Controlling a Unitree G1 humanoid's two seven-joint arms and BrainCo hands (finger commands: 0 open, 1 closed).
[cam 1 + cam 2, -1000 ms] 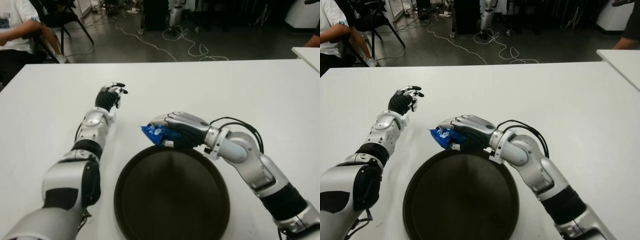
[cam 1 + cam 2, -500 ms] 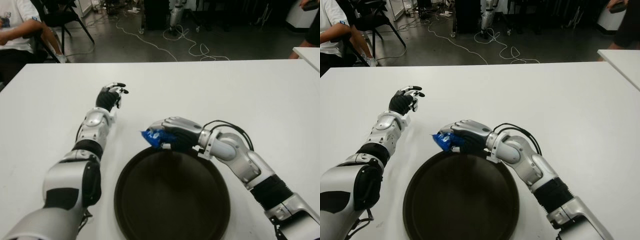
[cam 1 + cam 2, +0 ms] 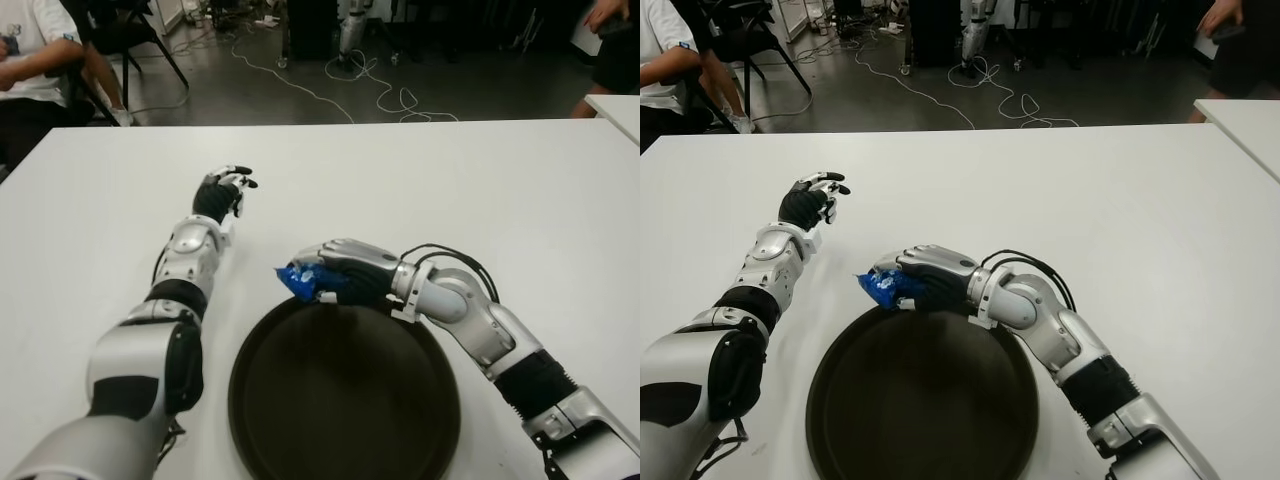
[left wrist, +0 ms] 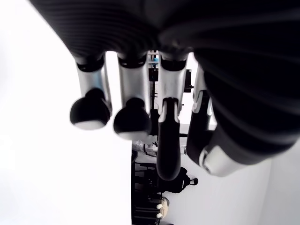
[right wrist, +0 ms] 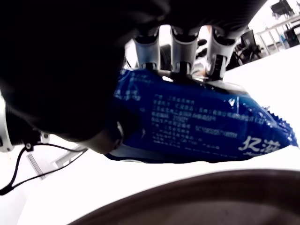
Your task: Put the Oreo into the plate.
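Right wrist view puts the blue Oreo packet (image 5: 201,122) right against my palm, with my right hand (image 3: 345,272) closed around it: three fingers (image 5: 183,49) curl over its far edge and my thumb presses its near side, while the crimped end of the wrapper sticks out past my grip. Below the packet in that same view curves the dark rim of the plate (image 5: 197,194). From my head cameras, my right hand holds the packet at the far rim of the round dark plate (image 3: 280,400), on its left part, and the blue wrapper (image 3: 880,287) pokes out toward my left beyond my fingertips. I cannot tell whether the packet touches the rim or hangs just above it. My right forearm reaches in from the lower right, crossing beside the plate's right edge, with black cables (image 3: 455,268) looped at the wrist. My left hand (image 3: 222,190) shows well apart from the plate, farther out over the white table (image 3: 480,180) on my left side, and it holds nothing; in its wrist view the fingers (image 4: 91,110) hang loosely bent with open gaps between them. Beyond the table's far edge, a person in a white shirt (image 3: 30,50) sits at the upper left, and cords (image 3: 370,85) trail across the grey floor.
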